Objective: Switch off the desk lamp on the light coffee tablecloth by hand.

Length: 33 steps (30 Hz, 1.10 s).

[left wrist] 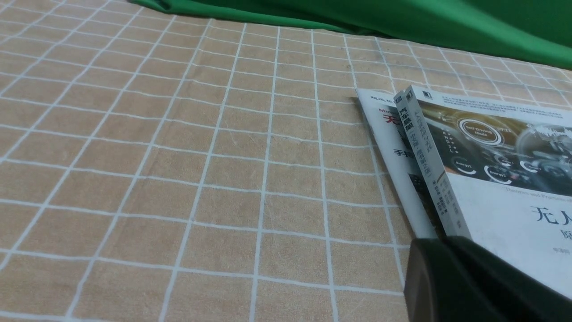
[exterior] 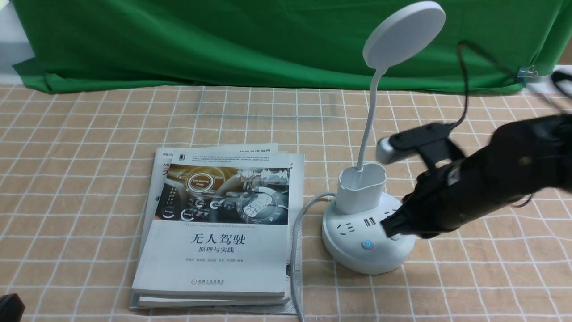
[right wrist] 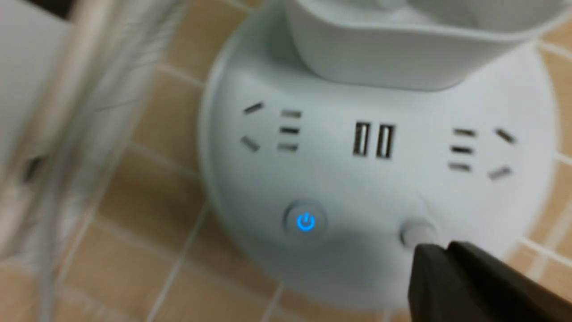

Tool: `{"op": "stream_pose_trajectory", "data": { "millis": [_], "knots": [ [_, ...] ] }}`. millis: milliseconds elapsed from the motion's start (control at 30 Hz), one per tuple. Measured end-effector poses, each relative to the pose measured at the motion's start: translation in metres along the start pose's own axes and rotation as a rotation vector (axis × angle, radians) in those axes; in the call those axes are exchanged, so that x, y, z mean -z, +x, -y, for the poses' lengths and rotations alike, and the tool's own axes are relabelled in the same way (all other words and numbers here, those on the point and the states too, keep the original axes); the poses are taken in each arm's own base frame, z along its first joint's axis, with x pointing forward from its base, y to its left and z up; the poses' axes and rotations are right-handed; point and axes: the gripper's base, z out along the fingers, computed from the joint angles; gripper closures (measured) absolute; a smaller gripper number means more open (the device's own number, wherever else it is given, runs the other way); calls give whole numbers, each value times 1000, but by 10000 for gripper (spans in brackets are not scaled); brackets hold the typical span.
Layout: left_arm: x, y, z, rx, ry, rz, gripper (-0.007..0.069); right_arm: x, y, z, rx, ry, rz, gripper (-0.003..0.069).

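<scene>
The white desk lamp (exterior: pixel 365 210) stands on the light coffee tablecloth (exterior: pixel 89 134), right of centre. Its disc head (exterior: pixel 403 33) is not visibly lit. Its puck base (right wrist: pixel 380 179) carries sockets, a blue-lit power button (right wrist: pixel 305 221) and a plain white button (right wrist: pixel 413 232). My right gripper (exterior: pixel 389 229) is shut with nothing in it. In the right wrist view its tip (right wrist: pixel 435 255) is at the edge of the white button; I cannot tell whether it touches. My left gripper (left wrist: pixel 440 250) is shut and empty, low at the front left beside the books.
A stack of books (exterior: pixel 219 228) lies left of the lamp, and shows in the left wrist view (left wrist: pixel 491 179). The lamp's white cord (exterior: pixel 296 250) runs between books and base toward the front edge. A green cloth (exterior: pixel 223 40) hangs along the back.
</scene>
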Motion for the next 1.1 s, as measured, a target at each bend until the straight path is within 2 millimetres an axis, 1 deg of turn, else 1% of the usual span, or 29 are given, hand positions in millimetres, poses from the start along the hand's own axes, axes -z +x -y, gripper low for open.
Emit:
{"op": "stream_pose_trajectory", "data": {
  "millis": [33,67,167,267,400,433,533,767,900,967,1000,1067,1100],
  "knots": [
    [0,0,0,0,0,0,621,11,1,-1,1,2,10,621],
    [0,0,0,0,0,0,621,31,4,-2,1,3,22,620],
    [0,0,0,0,0,0,621,56,10,-5,4,1,35,620],
    [0,0,0,0,0,0,621,80,25,-7,10,-3,28,619],
    [0,0,0,0,0,0,621,100,49,-11,-9,-8,8,616],
    [0,0,0,0,0,0,621,103,54,-11,-16,-10,-12,615],
    [0,0,0,0,0,0,621,119,63,-13,-26,-9,18,613],
    [0,0,0,0,0,0,621,152,61,-13,-16,20,277,607],
    [0,0,0,0,0,0,621,165,68,-13,-10,32,348,632],
    [0,0,0,0,0,0,621,167,77,-9,-31,53,384,636],
    [0,0,0,-2,-1,0,621,169,86,-6,-54,68,422,638],
    [0,0,0,-7,-2,0,621,167,108,4,-114,122,483,639],
    [0,0,0,-8,-3,0,621,162,121,7,-138,144,501,639]
  ]
}}
